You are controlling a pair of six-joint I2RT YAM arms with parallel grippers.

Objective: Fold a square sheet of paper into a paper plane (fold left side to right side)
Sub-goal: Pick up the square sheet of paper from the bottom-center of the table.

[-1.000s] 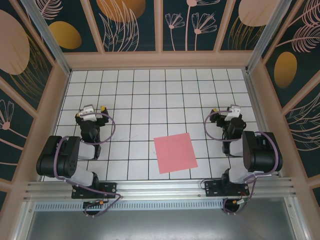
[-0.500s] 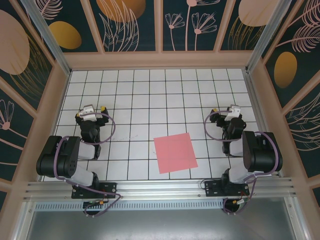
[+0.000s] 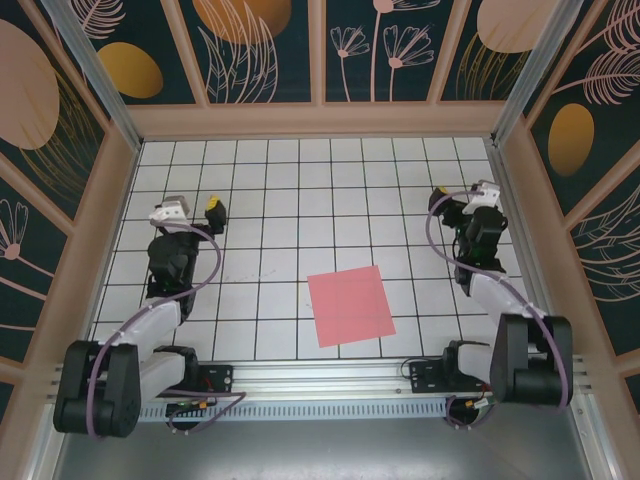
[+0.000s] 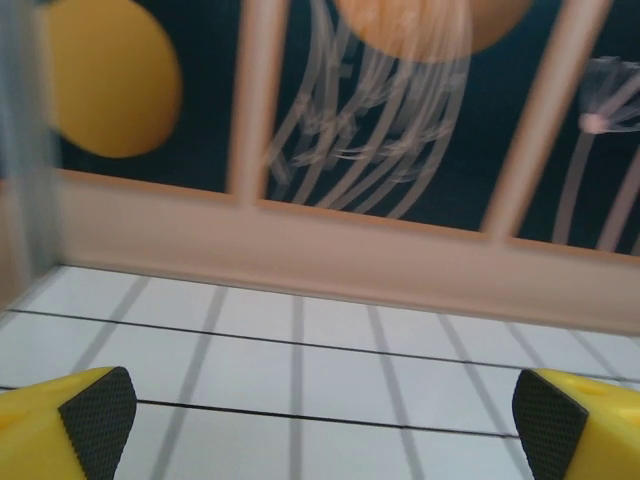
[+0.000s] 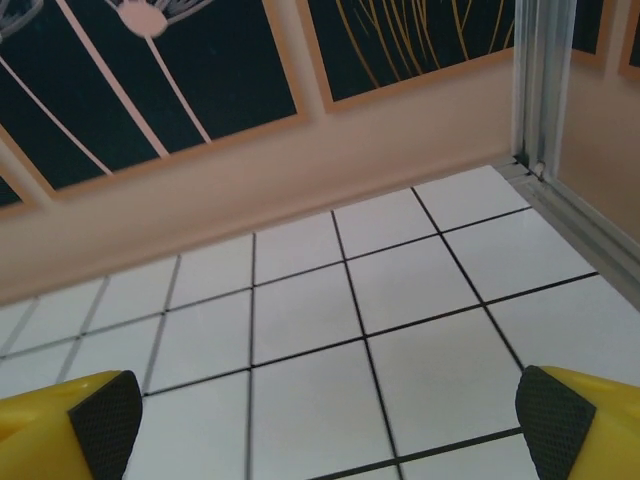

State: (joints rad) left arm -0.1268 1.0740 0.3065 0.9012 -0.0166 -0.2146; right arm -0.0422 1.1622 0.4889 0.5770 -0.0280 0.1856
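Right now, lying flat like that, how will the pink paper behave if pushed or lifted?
The paper looks thin and lies fully flat, so it will probably flop when lifted by one edge. On the smooth tiled table it may slide rather than buckle when pushed. No raised edge shows, so pinching it could be awkward.

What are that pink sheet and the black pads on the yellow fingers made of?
Sheet: looks like thin matte paper, lying flat with crisp edges and no shine. Pads: probably rubber or a similar grippy material, judging by their dark, finely textured surface, though the look alone cannot settle it.
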